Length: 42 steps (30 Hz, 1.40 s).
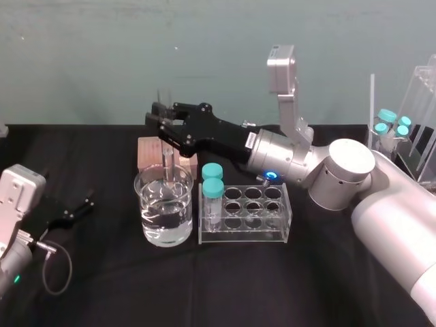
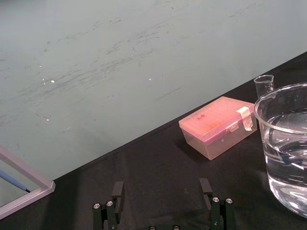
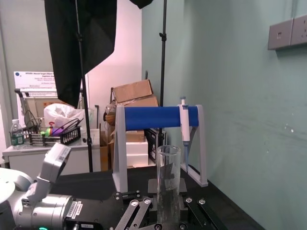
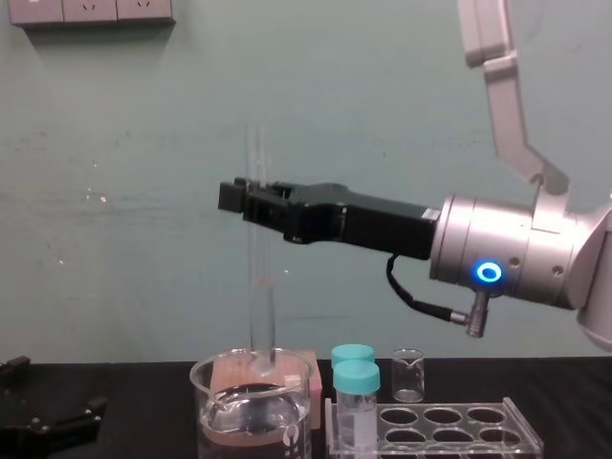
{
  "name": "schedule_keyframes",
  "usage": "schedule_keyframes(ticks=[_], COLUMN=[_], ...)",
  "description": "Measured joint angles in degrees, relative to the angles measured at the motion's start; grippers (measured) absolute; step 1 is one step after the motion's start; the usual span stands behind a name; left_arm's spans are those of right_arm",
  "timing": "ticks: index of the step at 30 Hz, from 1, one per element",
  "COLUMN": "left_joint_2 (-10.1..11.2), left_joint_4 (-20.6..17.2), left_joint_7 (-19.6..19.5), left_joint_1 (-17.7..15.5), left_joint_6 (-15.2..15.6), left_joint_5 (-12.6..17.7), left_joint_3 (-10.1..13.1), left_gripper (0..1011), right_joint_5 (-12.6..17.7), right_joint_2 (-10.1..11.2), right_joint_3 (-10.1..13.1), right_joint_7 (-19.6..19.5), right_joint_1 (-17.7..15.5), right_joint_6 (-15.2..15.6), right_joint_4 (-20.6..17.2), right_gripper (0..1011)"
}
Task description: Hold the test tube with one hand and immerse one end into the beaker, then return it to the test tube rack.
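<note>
Clenching right end effector on tube, holding it upright over beaker, bottom end about at rim, probably mid-dip; next needing straight descent into water, then carrying to rack; left end effector resting released on surface.

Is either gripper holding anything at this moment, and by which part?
The right gripper is shut on the test tube, gripping its upper part a little below the open top. The left gripper is open and holds nothing.
</note>
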Motion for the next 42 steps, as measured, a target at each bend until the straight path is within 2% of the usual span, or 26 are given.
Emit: schedule_keyframes(ticks=[6, 15, 42], left_joint_2=[0.0, 0.0, 0.0], left_joint_4=[0.0, 0.0, 0.0], left_joint_7=[0.0, 0.0, 0.0], left_joint_1=[0.0, 0.0, 0.0], left_joint_6=[0.0, 0.0, 0.0], left_joint_5=[0.0, 0.0, 0.0], left_joint_3=[0.0, 0.0, 0.0], left_gripper=[1000, 1000, 1000], right_joint_5=[-0.32, -1.2, -3.43], right_joint_2=[-1.43, -2.88, -3.72], right_joint_3=[-0.52, -0.8, -0.44], right_joint_7=[0.94, 1.53, 1.39], right_joint_1=[1.07, 1.71, 1.38], right_joint_6=[-0.81, -0.98, -0.19], right_joint_4=[4.14, 7.95, 10.62], right_gripper=[226, 226, 225])
